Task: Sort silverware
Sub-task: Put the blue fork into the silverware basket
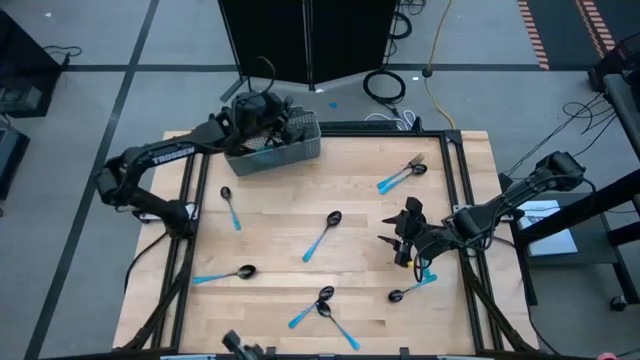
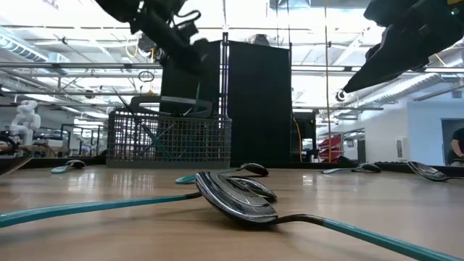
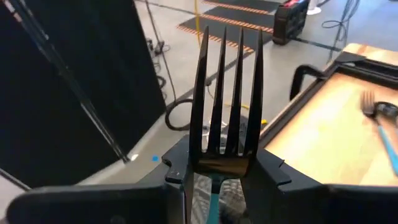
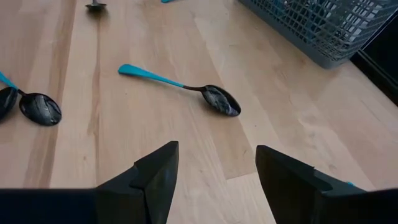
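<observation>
Beneath the partly open right end effector (image 4: 214, 177), the wooden surface (image 4: 74, 124) carries a spoon (image 4: 205, 93); the left end effector (image 3: 217, 186) grips a fork (image 3: 225, 106) above the basket (image 1: 285, 152).

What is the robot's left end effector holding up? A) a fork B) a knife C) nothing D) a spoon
A: the left wrist view shows a fork with four dark prongs clamped in the left end effector, over the basket.
</observation>
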`<state>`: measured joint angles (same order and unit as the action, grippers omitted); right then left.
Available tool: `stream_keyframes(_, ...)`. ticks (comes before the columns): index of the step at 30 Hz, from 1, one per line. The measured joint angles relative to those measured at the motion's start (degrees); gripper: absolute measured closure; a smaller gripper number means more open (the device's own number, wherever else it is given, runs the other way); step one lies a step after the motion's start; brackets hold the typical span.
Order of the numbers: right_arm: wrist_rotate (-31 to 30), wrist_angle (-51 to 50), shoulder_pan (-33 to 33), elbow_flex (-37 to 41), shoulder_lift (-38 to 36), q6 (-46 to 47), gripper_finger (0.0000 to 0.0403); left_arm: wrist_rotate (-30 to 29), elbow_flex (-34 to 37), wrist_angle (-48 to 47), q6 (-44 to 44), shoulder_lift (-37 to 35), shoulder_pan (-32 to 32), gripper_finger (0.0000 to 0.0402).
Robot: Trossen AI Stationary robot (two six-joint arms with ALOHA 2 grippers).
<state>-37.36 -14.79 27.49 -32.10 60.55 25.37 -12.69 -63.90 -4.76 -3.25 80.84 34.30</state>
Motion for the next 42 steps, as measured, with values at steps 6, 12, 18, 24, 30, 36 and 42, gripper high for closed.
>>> stream_keyframes(6, 0.0, 0.0, 0.0, 0.0, 0.0, 0.4, 0.0195, 6.7, 2.5, 2.8, 5.0, 3.3, 5.0, 0.0315)
stream_keyframes(12, 0.0, 0.0, 0.0, 0.0, 0.0, 0.5, 0.0195, 5.5, 2.5, 3.0, 10.4, 7.1, 6.0, 0.0256)
stream_keyframes(18, 0.0, 0.0, 0.0, -0.1, 0.0, 0.5, 0.0195, 7.0, 2.5, 2.8, 9.8, 7.2, 5.9, 0.0191)
stream_keyframes(24, -0.3, -0.1, 0.0, -0.1, 0.0, 0.5, 0.0195, 7.0, 2.5, 2.7, 7.1, 3.5, 4.2, 0.0180)
stream_keyframes(30, -7.9, -0.4, -1.2, -0.1, -1.3, 2.3, 0.0195, 7.0, 2.5, 2.2, 5.4, -3.5, -0.9, 0.0179)
stream_keyframes(36, -8.5, -1.4, -11.5, -0.1, -6.2, 4.3, 0.0195, 10.3, 2.5, 3.2, 3.7, -6.4, -10.7, 0.0178)
stream_keyframes(42, 4.0, -5.6, -27.9, -0.1, -8.5, 5.5, 0.0195, 10.6, 2.5, 8.4, -0.4, -2.9, -21.9, 0.0178)
